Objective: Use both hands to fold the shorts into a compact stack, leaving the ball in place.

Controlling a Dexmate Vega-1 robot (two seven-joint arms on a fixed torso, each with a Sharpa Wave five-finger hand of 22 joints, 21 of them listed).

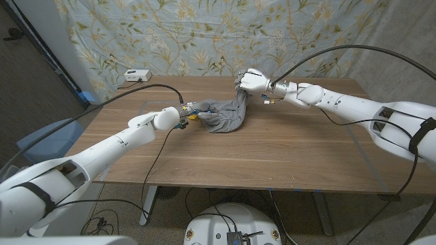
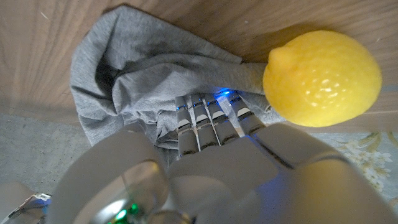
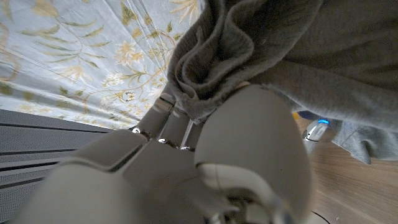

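The grey shorts (image 1: 227, 114) lie bunched near the middle of the wooden table (image 1: 272, 156), toward its far side. The right hand (image 1: 253, 82) clamps one end of the cloth and holds it lifted off the wood — the fabric hangs from its closed fingers (image 3: 163, 118) down to the pile. The left hand (image 1: 182, 114) is at the pile's left edge, its fingers (image 2: 211, 124) pressed into the folds; whether they grip the cloth I cannot tell. The yellow ball (image 2: 322, 78) — lemon-shaped — sits on the table touching the shorts, just beside the left hand. A white box (image 1: 134, 75) rests at the far left corner, well apart, before a floral curtain (image 1: 204, 34).
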